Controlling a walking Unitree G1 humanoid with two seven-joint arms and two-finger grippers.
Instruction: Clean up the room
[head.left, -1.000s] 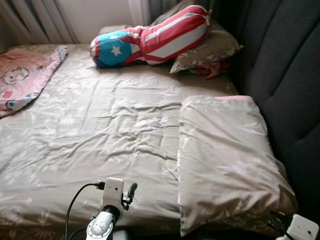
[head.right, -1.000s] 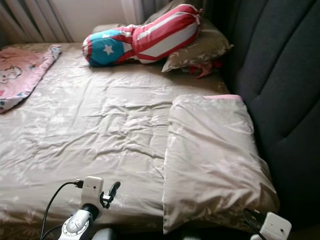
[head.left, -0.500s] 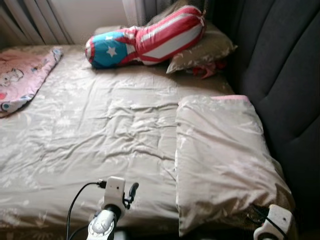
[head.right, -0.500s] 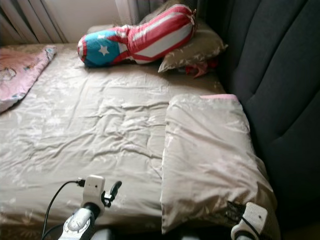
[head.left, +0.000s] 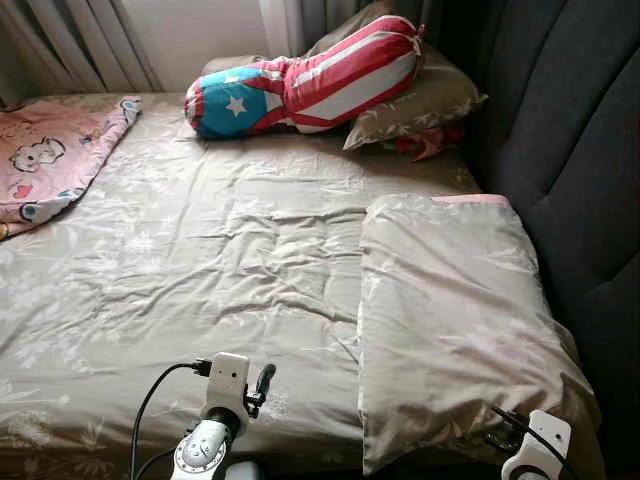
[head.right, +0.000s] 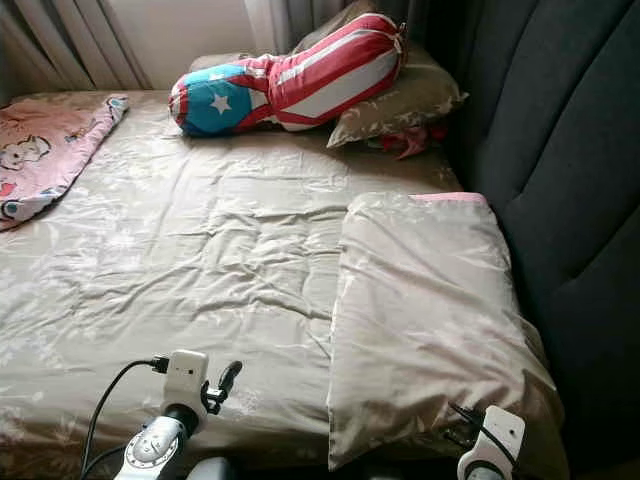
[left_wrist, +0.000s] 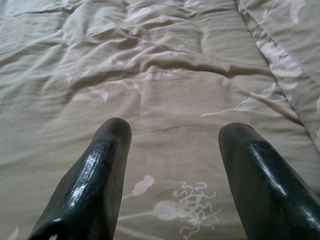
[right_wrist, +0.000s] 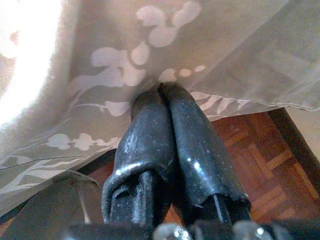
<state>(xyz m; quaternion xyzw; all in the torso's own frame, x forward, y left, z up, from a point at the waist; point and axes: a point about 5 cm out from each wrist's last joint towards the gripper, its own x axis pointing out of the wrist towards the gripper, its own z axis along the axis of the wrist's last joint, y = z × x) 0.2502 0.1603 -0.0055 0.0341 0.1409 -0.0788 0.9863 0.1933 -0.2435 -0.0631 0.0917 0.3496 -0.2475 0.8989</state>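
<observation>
A beige floral pillow (head.left: 450, 320) lay flat beside the headboard, its near corner hanging over the bed edge

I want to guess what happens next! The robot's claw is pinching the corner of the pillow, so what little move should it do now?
Probably lift that corner a little. The right claw is shut on the pillow at its near edge, so a small pull would show whether the grip holds. The left claw hangs open over the bedsheet.

Taupe bedspread (head.left: 200, 260) with pale floral print, stars-and-stripes red, white, blue bolster (head.left: 300, 85), pink cartoon blanket (head.left: 50, 165).
</observation>
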